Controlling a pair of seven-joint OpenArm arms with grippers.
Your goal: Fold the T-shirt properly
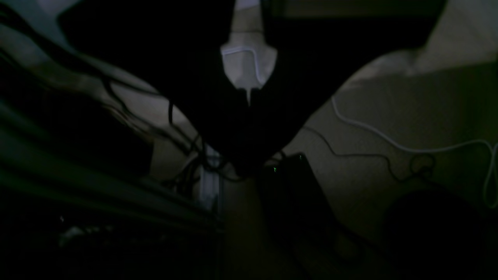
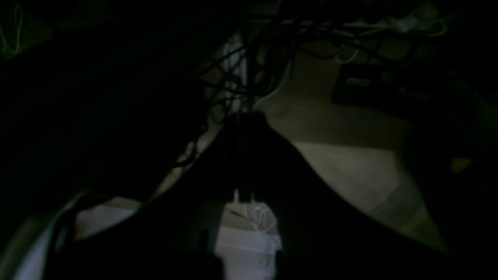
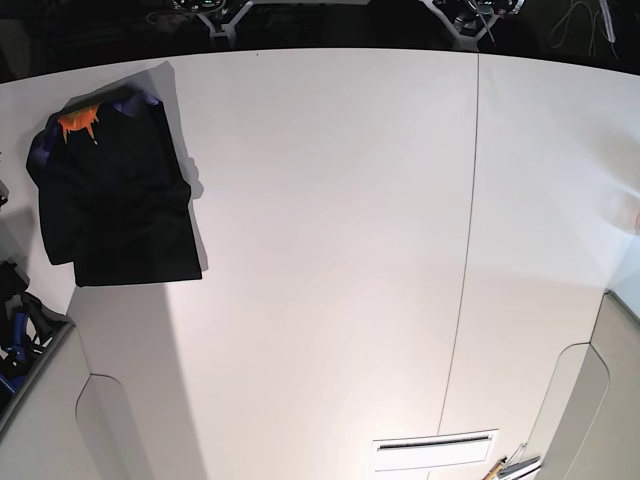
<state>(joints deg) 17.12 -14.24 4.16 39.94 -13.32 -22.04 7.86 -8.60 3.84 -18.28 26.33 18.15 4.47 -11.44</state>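
The black T-shirt [image 3: 120,200] lies folded into a compact rectangle at the far left of the white table [image 3: 330,250]. Its collar is at the top, showing an orange mark [image 3: 78,122] and purplish lining [image 3: 135,100]. Neither gripper is near it. The wrist views are dark and look off the table at the floor. My left gripper [image 1: 245,169] shows as a dark V with the fingers meeting at the tip, and it holds nothing. My right gripper [image 2: 245,116] looks the same, with the fingers together and empty.
My grippers are at the table's back edge. A seam [image 3: 470,250] runs down the table right of centre. A white slotted plate [image 3: 435,450] and small tools [image 3: 510,468] lie at the front right. Cables [image 1: 389,140] and a black box [image 1: 295,182] are on the floor.
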